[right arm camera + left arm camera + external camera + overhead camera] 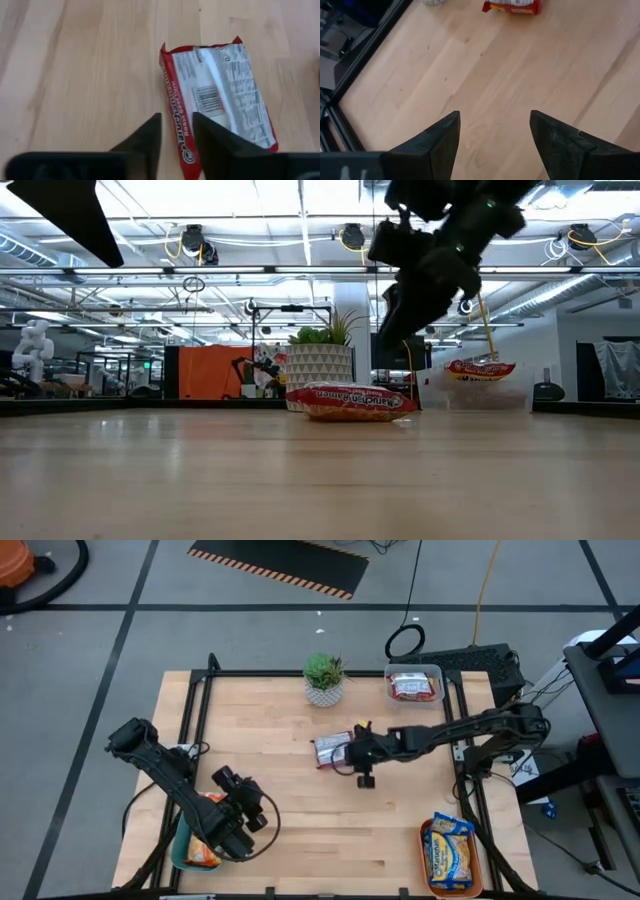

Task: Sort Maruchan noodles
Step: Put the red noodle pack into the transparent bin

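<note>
Mostly the sorting looks done: an orange packet (203, 852) lies in the teal tray (181, 852) at the near left, a yellow-and-blue packet (449, 851) in the orange tray (426, 850) at the near right, and a red packet (413, 686) in the clear tub (392, 673) at the far right. One red noodle packet (220, 119) is left, lying flat near the middle of the smooth pale wooden table (300, 830), by the plant pot (324, 693); its plastic wrap is shiny and crinkly, with a white label side up. The right gripper (176, 131) hangs low over its edge with fingers a little apart, holding nothing, while the left gripper (494, 131) waits over bare table to the right of the teal tray with fingers wide and empty.
</note>
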{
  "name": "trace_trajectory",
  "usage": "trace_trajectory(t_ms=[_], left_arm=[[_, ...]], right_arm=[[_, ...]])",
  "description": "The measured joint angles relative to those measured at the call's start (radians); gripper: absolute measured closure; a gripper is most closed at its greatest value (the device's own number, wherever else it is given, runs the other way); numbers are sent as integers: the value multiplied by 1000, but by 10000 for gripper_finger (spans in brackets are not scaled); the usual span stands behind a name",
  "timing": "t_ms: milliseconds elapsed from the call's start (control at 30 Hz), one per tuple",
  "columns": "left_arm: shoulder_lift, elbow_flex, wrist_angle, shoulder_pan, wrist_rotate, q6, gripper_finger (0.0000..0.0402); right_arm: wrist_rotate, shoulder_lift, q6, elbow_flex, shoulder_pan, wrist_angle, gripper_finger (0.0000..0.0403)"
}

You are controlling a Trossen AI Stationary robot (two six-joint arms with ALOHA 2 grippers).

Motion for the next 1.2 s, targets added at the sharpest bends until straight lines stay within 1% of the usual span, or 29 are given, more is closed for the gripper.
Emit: trace_trajectory(t_ms=[67,100,167,233,267,333,433,600,733,767,967,1033,1167,1200], left_arm=[[0,0,1,0,-15,7,156],[0,0,1,0,-25,11,156],[1,0,1,4,-40,15,156],[1,0,1,11,-43,19,156],[1,0,1,16,-43,20,156],[1,0,1,24,-44,20,156],[1,0,13,38,-45,33,156],[1,-1,50,54,-45,83,156],[1,-1,82,64,-45,120,156],[1,-1,87,66,-45,126,156],[1,-1,101,65,-45,144,156],[1,-1,101,65,-45,145,156],[1,-1,102,65,-45,151,156],[1,-1,102,65,-45,151,156]], right_arm=[[54,0,4,-54,31,62,277],[112,1,4,-88,54,97,259],[266,2,-12,-162,96,198,227],[389,1,-69,-229,133,321,201],[429,1,-102,-255,148,366,190],[456,1,-125,-291,165,421,177],[461,1,-64,-311,167,418,171],[448,1,61,-321,151,379,174],[294,5,182,-321,105,353,181],[273,13,205,-321,93,356,184],[236,102,244,-318,46,388,190],[207,147,264,-317,28,422,191],[198,223,272,-316,11,529,196],[197,231,268,-316,8,532,201]])
